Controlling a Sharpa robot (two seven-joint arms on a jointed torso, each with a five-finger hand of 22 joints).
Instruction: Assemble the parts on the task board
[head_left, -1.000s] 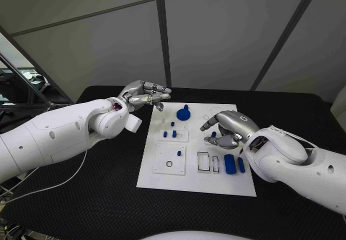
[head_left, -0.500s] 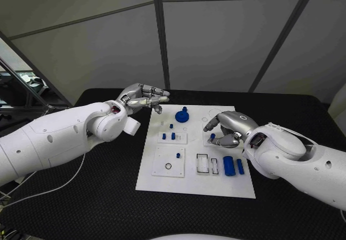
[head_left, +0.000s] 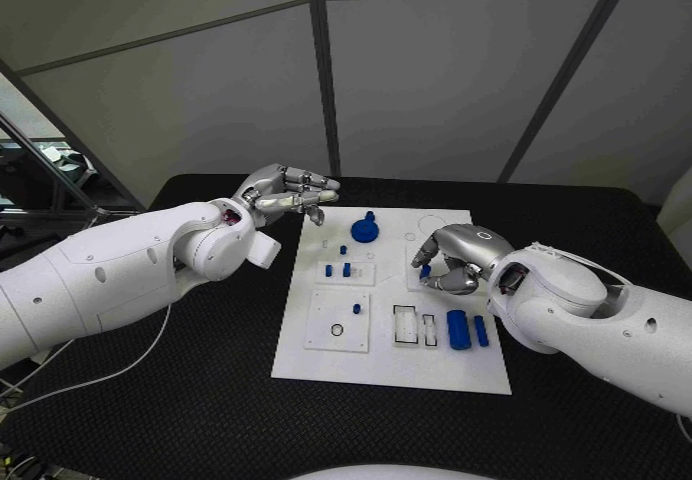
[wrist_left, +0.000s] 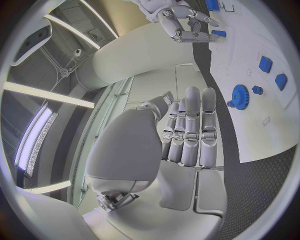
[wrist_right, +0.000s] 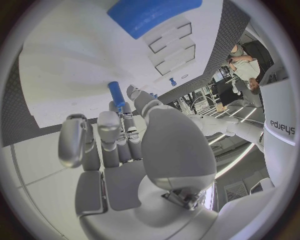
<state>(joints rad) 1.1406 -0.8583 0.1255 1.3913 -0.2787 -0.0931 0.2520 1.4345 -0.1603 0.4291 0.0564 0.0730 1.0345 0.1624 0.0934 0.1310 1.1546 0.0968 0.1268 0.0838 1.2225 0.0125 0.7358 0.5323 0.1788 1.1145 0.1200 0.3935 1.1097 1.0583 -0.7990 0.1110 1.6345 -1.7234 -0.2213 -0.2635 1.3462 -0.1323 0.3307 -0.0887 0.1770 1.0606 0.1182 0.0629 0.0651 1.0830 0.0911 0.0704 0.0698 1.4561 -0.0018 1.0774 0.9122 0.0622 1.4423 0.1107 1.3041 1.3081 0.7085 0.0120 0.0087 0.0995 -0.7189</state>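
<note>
Two long blue bar-shaped parts (head_left: 464, 328) lie side by side at the lower right of the white rectangular task board (head_left: 389, 372), which sits in the middle of the frame on the black table (head_left: 188, 400). Just left of them are two narrow rectangular slots (head_left: 415, 326) outlined in black, and further left a raised white square plate (head_left: 339, 321) bearing a small black ring (head_left: 338, 330).

Above the bars, right of centre, the right hand (head_left: 454, 262) is bent over the board, its fingers curled around a small blue cylindrical peg (wrist_right: 116, 93) that it is about to grip at the fingertips; the peg's end shows blue at the hand's left edge in the head view (head_left: 426, 270), just over the board surface.

Left of that hand, several short blue pins (head_left: 340, 266) stand in a second raised plate. Higher up, a round blue gear-like part (head_left: 365, 230) with a stub on top sits near the board's upper edge.

At the upper left, off the board's corner, the left hand (head_left: 293, 192) is raised above the table, fingers loosely bent together and holding nothing.
</note>
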